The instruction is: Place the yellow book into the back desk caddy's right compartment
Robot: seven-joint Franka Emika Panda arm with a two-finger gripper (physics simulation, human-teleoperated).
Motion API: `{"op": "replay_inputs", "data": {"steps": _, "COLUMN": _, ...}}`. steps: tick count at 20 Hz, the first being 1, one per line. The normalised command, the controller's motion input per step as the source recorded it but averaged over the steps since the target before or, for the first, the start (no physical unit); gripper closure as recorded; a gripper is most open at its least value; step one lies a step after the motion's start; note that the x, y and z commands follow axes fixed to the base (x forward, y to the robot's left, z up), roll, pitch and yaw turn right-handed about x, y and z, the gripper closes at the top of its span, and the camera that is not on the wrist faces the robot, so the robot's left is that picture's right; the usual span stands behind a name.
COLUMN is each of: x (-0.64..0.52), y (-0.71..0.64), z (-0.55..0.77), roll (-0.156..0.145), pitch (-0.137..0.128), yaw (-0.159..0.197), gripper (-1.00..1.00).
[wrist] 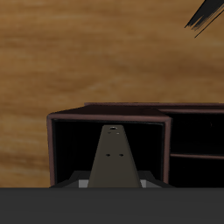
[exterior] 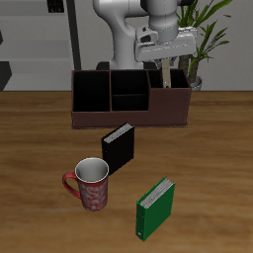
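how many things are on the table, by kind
Books: 3, the yellow book held in the gripper over the caddy, the black book, the green book
Mugs: 1, the red mug
Desk caddies: 1, the back desk caddy
Total: 5

No legible text or markings.

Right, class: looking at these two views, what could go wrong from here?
1. The yellow book, gripped by the hand, points into the right compartment; if it drifts sideways, it could catch a wall of the back desk caddy.
2. If released too high, the thin book might drop crooked and lean.
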Motion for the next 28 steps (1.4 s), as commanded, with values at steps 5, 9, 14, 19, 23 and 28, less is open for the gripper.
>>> {"op": "replay_inputs", "data": {"steps": 5, "x": 0.1, "y": 0.0, "z": -0.21, "roll": -0.01, "pitch": 0.039, "yaw": 0.009, "gripper": 1.0}}
{"op": "replay_inputs", "data": {"steps": 9, "x": 0.1, "y": 0.01, "z": -0.22, "roll": 0.023, "pitch": 0.06, "yaw": 0.015, "gripper": 1.0}}
{"op": "replay_inputs", "data": {"steps": 14, "x": 0.06, "y": -0.06, "z": -0.04, "roll": -0.013, "pitch": 0.025, "yaw": -0.011, "gripper": -1.0}}
{"op": "replay_inputs", "data": {"steps": 19, "x": 0.03, "y": -0.03, "z": 0.01, "roll": 0.025, "pitch": 0.002, "yaw": 0.004, "gripper": -1.0}}
{"op": "replay_inputs", "data": {"steps": 23, "x": 0.06, "y": -0.1, "z": 0.02, "roll": -0.014, "pitch": -0.002, "yaw": 0.006, "gripper": -1.0}}
{"op": "replay_inputs", "data": {"steps": 28, "x": 0.07, "y": -0.31, "z": 0.01, "roll": -0.037, "pitch": -0.017, "yaw": 0.018, "gripper": -1.0}}
